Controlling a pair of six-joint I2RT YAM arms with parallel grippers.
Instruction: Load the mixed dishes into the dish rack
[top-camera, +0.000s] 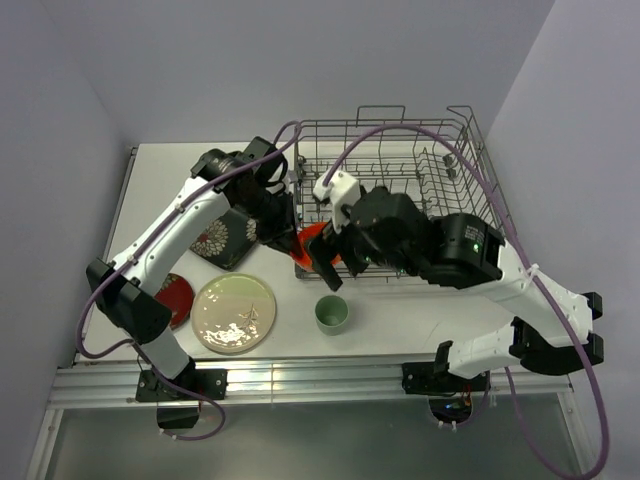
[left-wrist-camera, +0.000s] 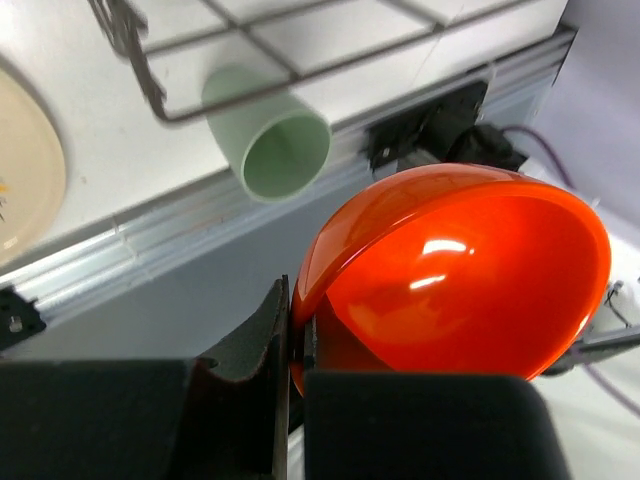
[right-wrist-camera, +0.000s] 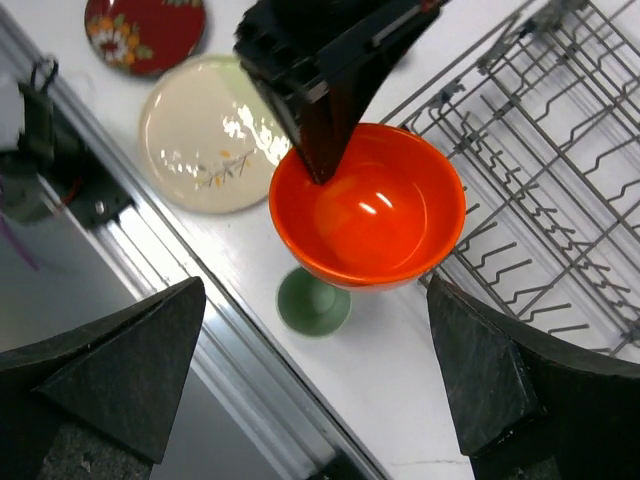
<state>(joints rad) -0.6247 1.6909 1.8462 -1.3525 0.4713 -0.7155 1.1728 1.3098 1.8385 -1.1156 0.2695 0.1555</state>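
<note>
Orange bowl (right-wrist-camera: 370, 205) is held aloft by its rim, pinched between the fingers of the left gripper (left-wrist-camera: 295, 330), at the dish rack's (top-camera: 400, 170) near-left corner. The right gripper (top-camera: 335, 262) is spread wide open beside it. Pale green cup (top-camera: 332, 315), cream plate (top-camera: 233, 313), red plate (top-camera: 178, 298) and black square plate (top-camera: 222, 238) are seen lying on the table (top-camera: 400, 320).
</note>
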